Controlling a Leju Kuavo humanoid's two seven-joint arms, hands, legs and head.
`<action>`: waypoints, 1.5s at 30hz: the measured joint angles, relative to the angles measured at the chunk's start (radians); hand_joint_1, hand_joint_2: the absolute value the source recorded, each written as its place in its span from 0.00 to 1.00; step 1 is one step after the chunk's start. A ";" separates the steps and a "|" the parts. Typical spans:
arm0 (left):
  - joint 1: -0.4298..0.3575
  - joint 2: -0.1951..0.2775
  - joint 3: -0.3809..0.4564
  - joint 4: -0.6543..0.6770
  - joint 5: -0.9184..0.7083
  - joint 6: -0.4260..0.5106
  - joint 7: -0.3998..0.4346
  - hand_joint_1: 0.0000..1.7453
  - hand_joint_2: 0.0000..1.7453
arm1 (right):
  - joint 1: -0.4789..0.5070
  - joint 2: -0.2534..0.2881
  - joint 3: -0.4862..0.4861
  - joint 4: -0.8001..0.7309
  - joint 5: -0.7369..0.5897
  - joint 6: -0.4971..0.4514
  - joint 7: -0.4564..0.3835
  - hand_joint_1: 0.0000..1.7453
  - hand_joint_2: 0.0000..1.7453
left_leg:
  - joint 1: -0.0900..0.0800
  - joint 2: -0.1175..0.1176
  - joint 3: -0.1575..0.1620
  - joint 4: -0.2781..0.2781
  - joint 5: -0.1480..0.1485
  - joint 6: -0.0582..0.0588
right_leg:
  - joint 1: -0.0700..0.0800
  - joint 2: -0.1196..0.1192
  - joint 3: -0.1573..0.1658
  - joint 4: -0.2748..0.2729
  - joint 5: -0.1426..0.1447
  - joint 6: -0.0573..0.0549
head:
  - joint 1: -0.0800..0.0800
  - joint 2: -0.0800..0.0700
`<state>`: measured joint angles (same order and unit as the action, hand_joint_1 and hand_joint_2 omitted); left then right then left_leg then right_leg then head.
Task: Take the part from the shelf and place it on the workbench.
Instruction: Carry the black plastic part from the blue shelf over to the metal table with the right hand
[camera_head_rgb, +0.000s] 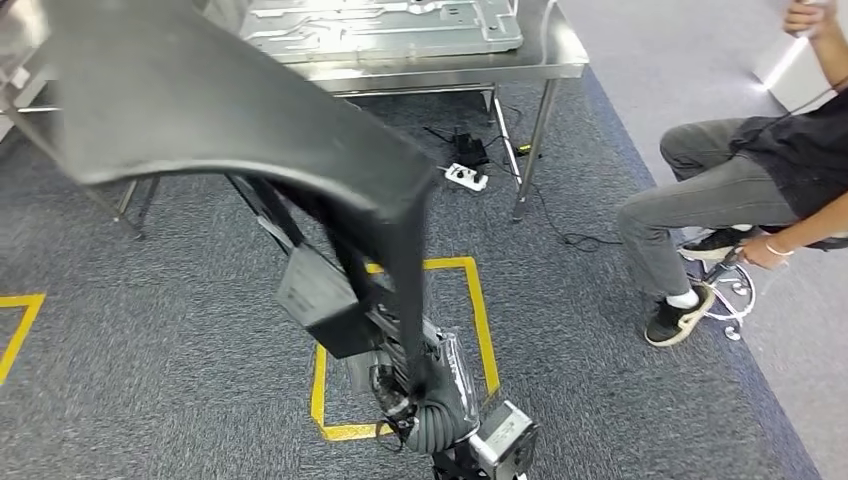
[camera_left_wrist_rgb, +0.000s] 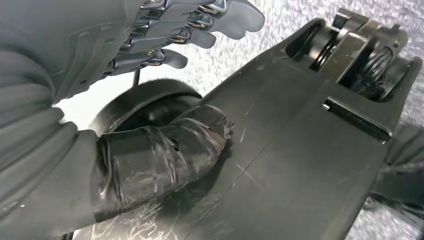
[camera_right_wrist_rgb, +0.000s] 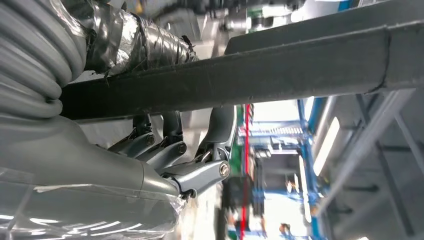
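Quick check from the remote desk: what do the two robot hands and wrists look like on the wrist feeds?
The left robot hand has a grey ribbed wrist cover, a thick thumb wrapped in glossy black tape, and silvery metal fingers with grey tips. The right robot hand has the same grey ribbed cover, a thumb wrapped in shiny tape, dark silvery fingers with visible pivot pins, and clear plastic film over its grey casing.

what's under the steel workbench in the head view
Under the workbench a white power strip and black cables lie on grey carpet between its legs. The black part covers the space under the bench's left half, so that stays unseen.
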<state>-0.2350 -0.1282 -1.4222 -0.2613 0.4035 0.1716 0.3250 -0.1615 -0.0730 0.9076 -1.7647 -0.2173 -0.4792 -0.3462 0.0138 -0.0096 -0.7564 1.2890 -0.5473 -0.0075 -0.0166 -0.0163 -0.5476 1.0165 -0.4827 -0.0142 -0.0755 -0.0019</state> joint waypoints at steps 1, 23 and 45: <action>0.000 -0.001 -0.006 0.000 -0.014 -0.003 0.003 0.00 1.00 | 0.007 -0.004 -0.006 -0.004 -0.009 0.006 -0.009 1.00 1.00 | 0.001 0.003 0.024 -0.037 0.023 0.000 | 0.000 -0.005 0.000 0.001 -0.001 0.001 | 0.000 0.000; 0.027 -0.003 -0.075 0.001 -0.209 0.003 0.009 0.00 1.00 | 0.069 -0.051 -0.055 -0.092 0.037 -0.106 0.019 1.00 1.00 | -0.011 -0.009 0.152 -0.267 0.080 0.030 | 0.009 0.020 -0.028 0.006 0.007 0.022 | 0.017 0.000; 0.058 0.032 -0.092 0.008 -0.241 0.055 0.020 0.00 1.00 | 0.078 -0.105 -0.060 -0.173 0.137 -0.113 0.094 1.00 1.00 | -0.016 -0.001 0.241 -0.286 0.017 0.068 | 0.001 0.010 -0.162 0.287 -0.103 0.044 | 0.024 0.000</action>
<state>-0.1772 -0.0962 -1.5141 -0.2538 0.1627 0.2270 0.3452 -0.0833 -0.1780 0.8473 -1.9379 -0.0802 -0.5922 -0.2518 -0.0023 -0.0106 -0.5154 1.0032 -0.5301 0.0609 -0.0152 -0.0059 -0.7097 1.3033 -0.5854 0.0293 -0.0517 -0.0015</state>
